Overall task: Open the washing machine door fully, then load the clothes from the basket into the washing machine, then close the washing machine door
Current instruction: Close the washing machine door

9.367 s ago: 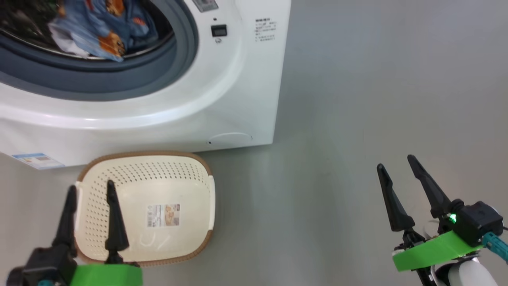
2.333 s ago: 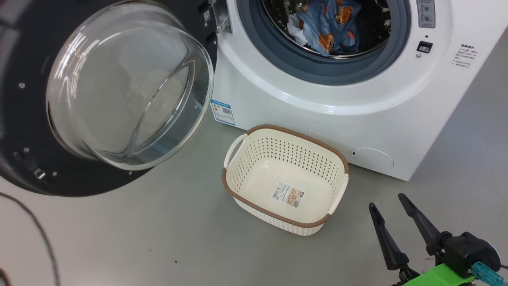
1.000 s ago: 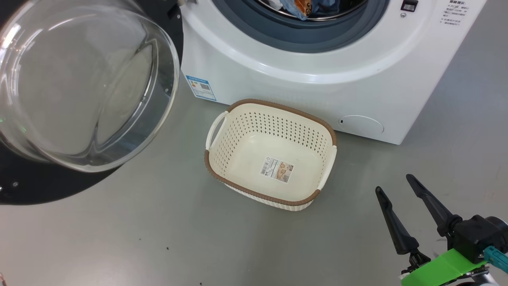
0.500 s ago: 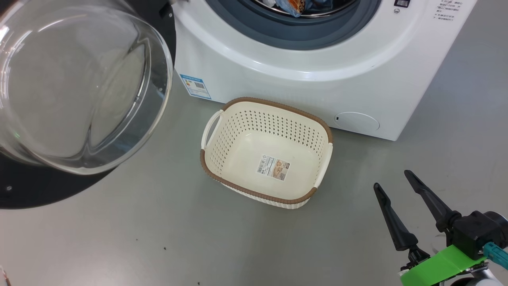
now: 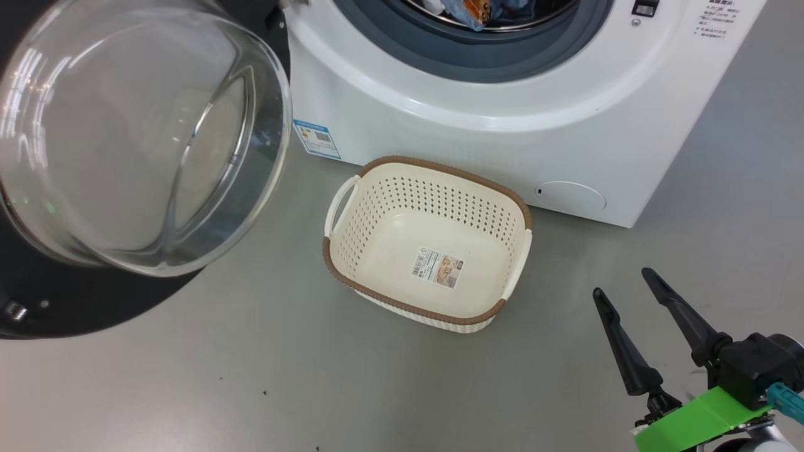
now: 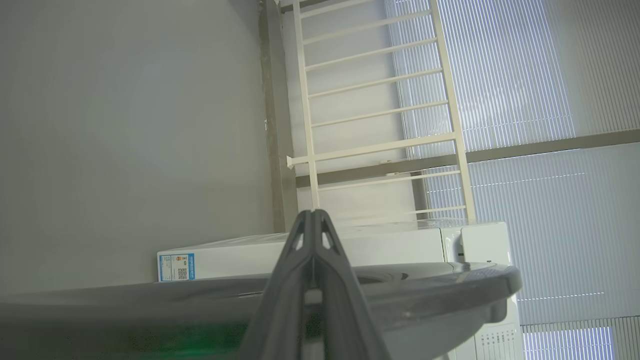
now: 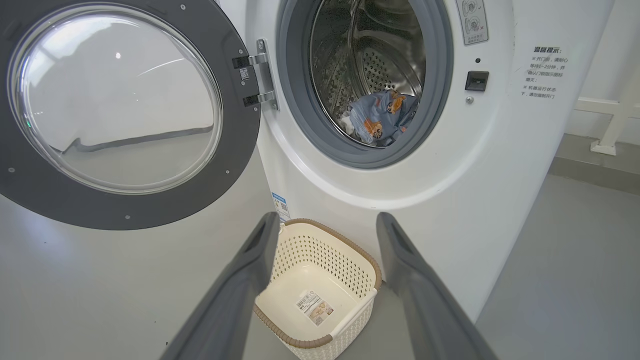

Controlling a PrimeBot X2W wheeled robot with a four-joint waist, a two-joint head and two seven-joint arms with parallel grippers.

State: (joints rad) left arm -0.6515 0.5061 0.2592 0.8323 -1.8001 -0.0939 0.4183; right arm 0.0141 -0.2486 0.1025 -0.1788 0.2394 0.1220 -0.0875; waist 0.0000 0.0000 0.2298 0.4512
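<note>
The washing machine (image 5: 502, 144) takes up the upper right of the head view, its drum mouth uncovered. The washing machine door (image 5: 94, 307) stands swung out at the upper left of that frame, a black rim around the bulging glass bowl. In the right wrist view its hinge sits at the upper middle. The basket (image 5: 433, 165) rests on the floor at the centre of the head view, just in front of the machine, with nothing in it but its label. The clothes (image 7: 380, 117) lie bunched low in the drum, upper middle of the right wrist view. Loading looks done, and closing appears to be what remains.

The door should handle as a stiff, weighty piece that swings on one arc only. Its glossy rim is probably slippery and the glass breakable, so the best place to push is the rim's edge farthest from the hinge, not the bowl.

The right gripper (image 5: 621, 281), lower right of the head view, has its jaws wide apart and empty, well apart from the basket. The left gripper (image 6: 312, 214) has its jaws pressed together with nothing between them. It points across the door's rim at the bottom of the left wrist view, and whether it touches the rim cannot be told.
</note>
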